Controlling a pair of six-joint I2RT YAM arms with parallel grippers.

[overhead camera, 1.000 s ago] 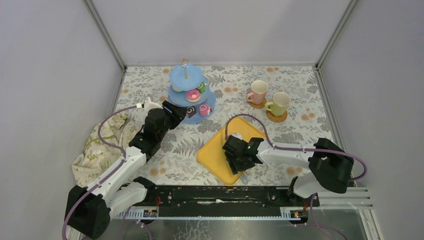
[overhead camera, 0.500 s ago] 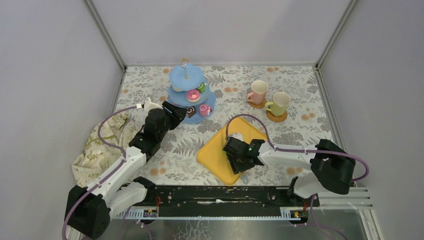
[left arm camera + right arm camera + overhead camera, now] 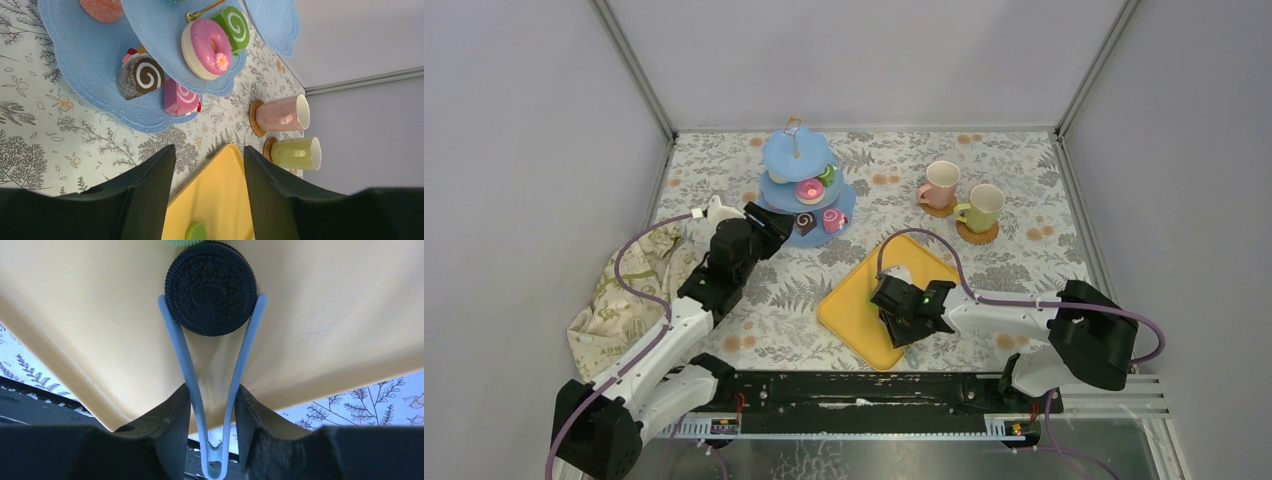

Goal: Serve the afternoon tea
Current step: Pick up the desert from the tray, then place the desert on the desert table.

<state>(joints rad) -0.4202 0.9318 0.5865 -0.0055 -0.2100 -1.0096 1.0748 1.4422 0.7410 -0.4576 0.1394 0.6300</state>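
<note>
So the bench (image 3: pixel 1024 175) has a floral cover on it, with a crumpled beige cloth (image 3: pixel 619 300) bunched up at the left edge. The yellow tray (image 3: pixel 852 305) sits at an angle near the front middle. The light-blue three-tier stand (image 3: pixel 784 157) is toward the back left, well apart from the tray. The left gripper (image 3: pixel 209 155) hangs just beside the stand's bottom tier, fingers spread wide with nothing between them. The right gripper (image 3: pixel 212 392) is down over the tray, pinched onto a pair of light-blue tongs (image 3: pixel 181 356). The pink mug (image 3: pixel 940 184) and pale green mug (image 3: pixel 984 206) stand side by side at the back right, each on a round coaster (image 3: pixel 256 117). On the stand, a pink donut (image 3: pixel 207 47) and green swirl roll (image 3: pixel 232 25) touch on the middle tier, with a brown swirl cake (image 3: pixel 141 76) and pink roll (image 3: pixel 180 97) on the bottom one. The tong tips hug both sides of a black sandwich cookie (image 3: pixel 210 288) lying flat on the tray.
</note>
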